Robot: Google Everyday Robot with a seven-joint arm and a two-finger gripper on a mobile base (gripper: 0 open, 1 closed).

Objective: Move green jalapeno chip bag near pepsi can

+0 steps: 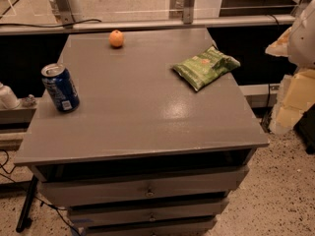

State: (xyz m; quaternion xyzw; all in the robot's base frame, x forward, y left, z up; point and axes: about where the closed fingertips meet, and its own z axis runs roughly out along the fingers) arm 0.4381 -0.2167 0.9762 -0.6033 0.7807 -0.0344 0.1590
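Note:
The green jalapeno chip bag (205, 66) lies flat on the grey table's (142, 127) far right part, near the right edge. The pepsi can (60, 88), dark blue with a silver top, stands upright near the left edge. The two are far apart, with bare tabletop between them. My gripper (295, 97) shows only as pale cream shapes at the frame's right edge, off the table's right side, to the right of the bag and a little nearer than it. It holds nothing that I can see.
A small orange fruit (116, 38) sits at the table's far middle. The table has drawers below its front edge (147, 191). A rail and metal posts (187, 4) run behind it. A white object (7, 96) sits on a ledge at the left.

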